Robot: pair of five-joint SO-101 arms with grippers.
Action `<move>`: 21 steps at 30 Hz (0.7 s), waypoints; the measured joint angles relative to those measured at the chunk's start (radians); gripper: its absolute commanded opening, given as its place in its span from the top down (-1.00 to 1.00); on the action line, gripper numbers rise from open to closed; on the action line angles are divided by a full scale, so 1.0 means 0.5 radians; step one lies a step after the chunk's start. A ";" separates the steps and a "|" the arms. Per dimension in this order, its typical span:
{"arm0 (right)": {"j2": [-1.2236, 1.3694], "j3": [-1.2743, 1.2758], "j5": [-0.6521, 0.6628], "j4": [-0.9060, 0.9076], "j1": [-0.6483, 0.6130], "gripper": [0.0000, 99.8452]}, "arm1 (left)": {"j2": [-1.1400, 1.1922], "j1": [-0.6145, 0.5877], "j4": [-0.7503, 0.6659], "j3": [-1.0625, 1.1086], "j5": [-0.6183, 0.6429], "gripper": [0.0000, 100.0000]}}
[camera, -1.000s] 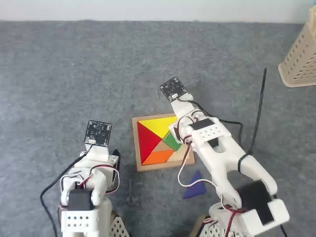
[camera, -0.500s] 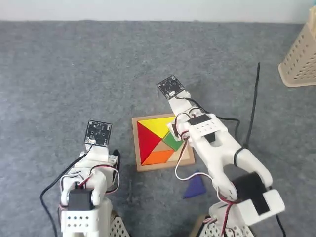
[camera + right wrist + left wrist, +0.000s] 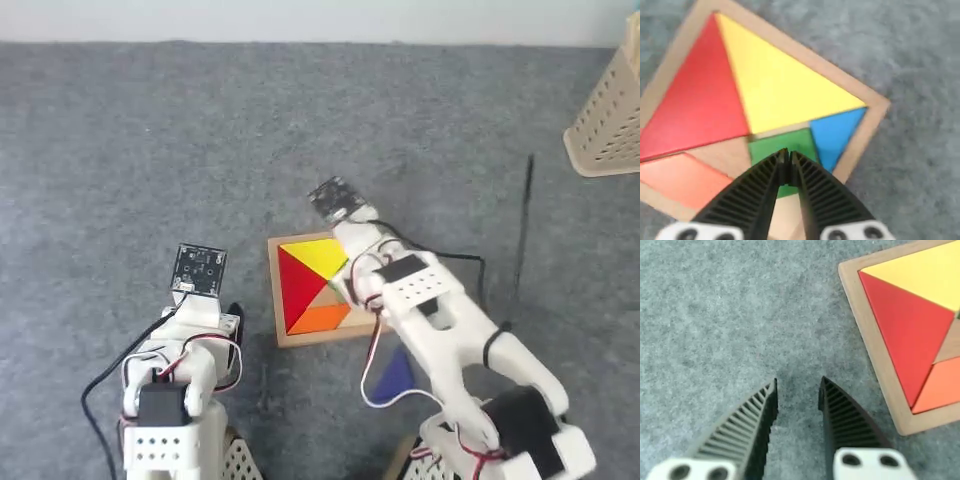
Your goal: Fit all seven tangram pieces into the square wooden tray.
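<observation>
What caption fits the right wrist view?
Right hand, shut, over the green piece in the tray.

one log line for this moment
right pincer: shut, over green piece in tray | left pincer: open, over carpet beside tray | purple triangle: on carpet, outside tray

tray x1 | pcs in tray – 6 | loose pc – 1 | basket x1
</observation>
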 measured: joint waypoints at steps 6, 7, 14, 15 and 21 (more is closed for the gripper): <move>0.000 0.000 0.000 0.000 -0.034 0.99 | 0.000 0.000 0.000 0.000 0.000 0.73; 0.000 0.000 0.000 0.000 -0.034 0.99 | 0.000 0.000 0.000 0.000 0.000 0.73; 0.187 -0.095 0.153 -0.009 -0.034 0.99 | 0.000 0.000 0.000 0.000 0.000 0.73; 0.230 -0.132 0.160 -0.009 -0.037 0.99 | 0.000 0.000 0.000 0.000 0.000 0.73; 0.393 -0.307 0.178 -0.009 -0.040 0.99 | 0.000 0.000 0.000 0.000 0.000 0.73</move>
